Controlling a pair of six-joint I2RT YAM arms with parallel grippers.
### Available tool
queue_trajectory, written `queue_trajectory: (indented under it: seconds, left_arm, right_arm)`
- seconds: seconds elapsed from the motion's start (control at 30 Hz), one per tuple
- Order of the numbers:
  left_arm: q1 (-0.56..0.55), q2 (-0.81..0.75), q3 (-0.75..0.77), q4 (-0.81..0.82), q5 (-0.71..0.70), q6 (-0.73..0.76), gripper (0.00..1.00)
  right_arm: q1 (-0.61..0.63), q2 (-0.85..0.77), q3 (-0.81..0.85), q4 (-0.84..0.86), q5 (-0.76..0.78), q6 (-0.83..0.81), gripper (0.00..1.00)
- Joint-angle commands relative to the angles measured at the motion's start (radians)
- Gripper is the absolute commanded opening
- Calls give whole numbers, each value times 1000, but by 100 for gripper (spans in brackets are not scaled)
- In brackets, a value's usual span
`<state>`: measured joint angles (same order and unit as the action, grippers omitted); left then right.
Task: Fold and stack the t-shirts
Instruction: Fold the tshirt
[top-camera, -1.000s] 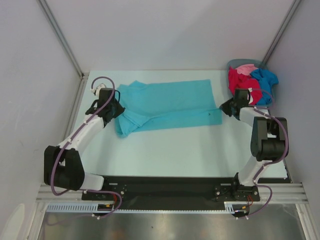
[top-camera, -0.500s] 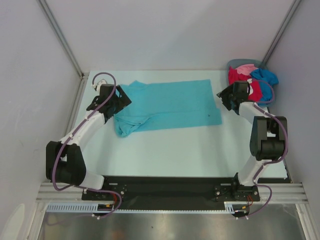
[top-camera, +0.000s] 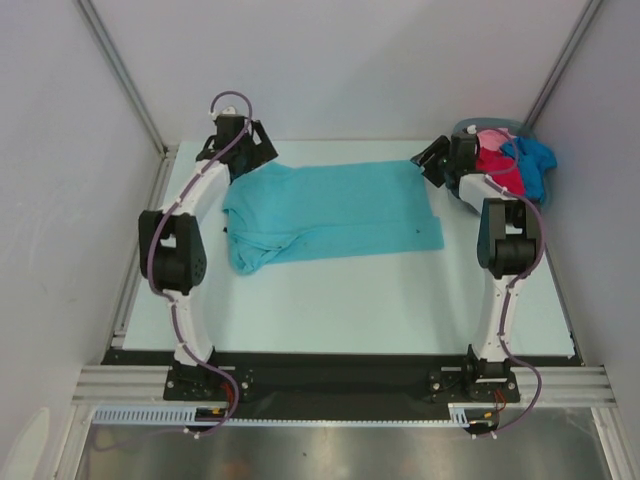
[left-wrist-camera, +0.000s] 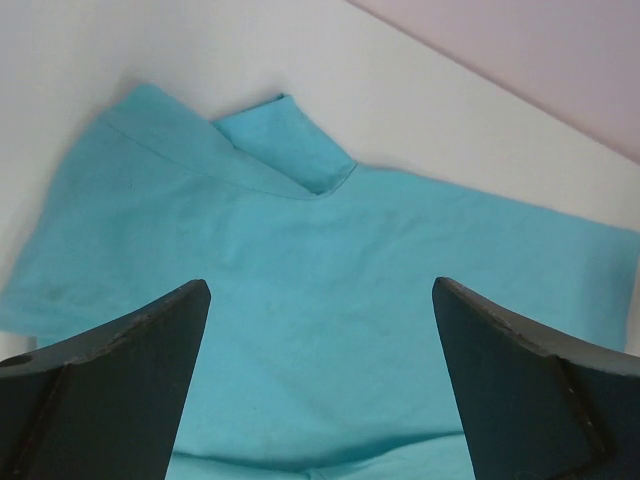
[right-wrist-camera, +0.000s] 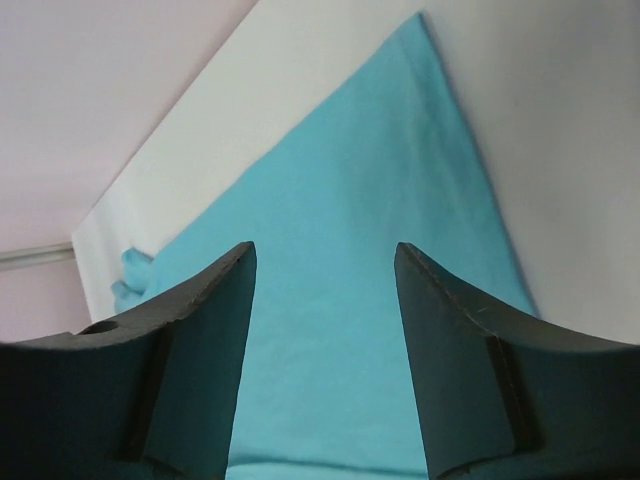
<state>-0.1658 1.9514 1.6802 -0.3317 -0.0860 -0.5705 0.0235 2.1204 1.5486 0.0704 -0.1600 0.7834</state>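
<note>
Top external view gives the whole scene: a pale, smooth table fills the middle of the frame. On it, in the upper middle, the teal t-shirt lies lengthwise from left to right. Its right part is flat and nearly rectangular. Its left part is doubled over and wrinkled, with a loose lump at the lower left.

In the upper right corner a round grey-blue basket holds the other t-shirts, red, pink and blue, in a soft heap. All of the cloth looks thin, matte and limp.

The left fingers hover at the upper left corner of the teal t-shirt, and the right fingers at its upper right corner, just beside the basket. Both pairs are spread apart and hold nothing; each wrist view shows only teal cloth between the dark, wedge-shaped tips.

I think the folding is only partly done. Some things could go wrong:
- The fingers may pinch only the top layer at the doubled left end, which would drag the fold open.
- Thin cloth can slide on the smooth table, so the edges may not meet.
- The right arm is close to the basket and might catch the red t-shirt.
</note>
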Motion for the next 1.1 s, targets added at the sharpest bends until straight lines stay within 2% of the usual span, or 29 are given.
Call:
queue_trajectory:
  seconds: [0.0,0.17,0.33,0.4,0.5,0.53,0.67,0.9,1.07]
  left_arm:
    - [55,101,131,-44,146,73,100]
    - [161,190,190,8,377,29,100]
    - [206,239,217,25,448,38,100]
    - [216,248,226,28,462,31,99]
    - [239,273,245,22,474,5,76]
    - [253,285,246,22,479,1,74]
    - [256,319,318,-39,450,32,76]
    - [255,363,335,-101,414,78,79]
    - [256,406,369,-147,414,73,77]
  right_arm:
    - [-42,79,131,-52,-50,-56,62]
    - [-74,128,217,-113,-36,-93,62]
    - [-88,170,277,-158,-24,-127,61]
    - [-96,179,288,-162,-27,-133,61]
    - [-105,193,306,-179,-27,-145,61]
    - [-108,194,318,-182,-30,-148,61]
    - [-109,223,349,-195,-39,-148,61]
    - [-88,268,360,-179,-42,-144,61]
    - [-65,320,413,-213,-46,-135,61]
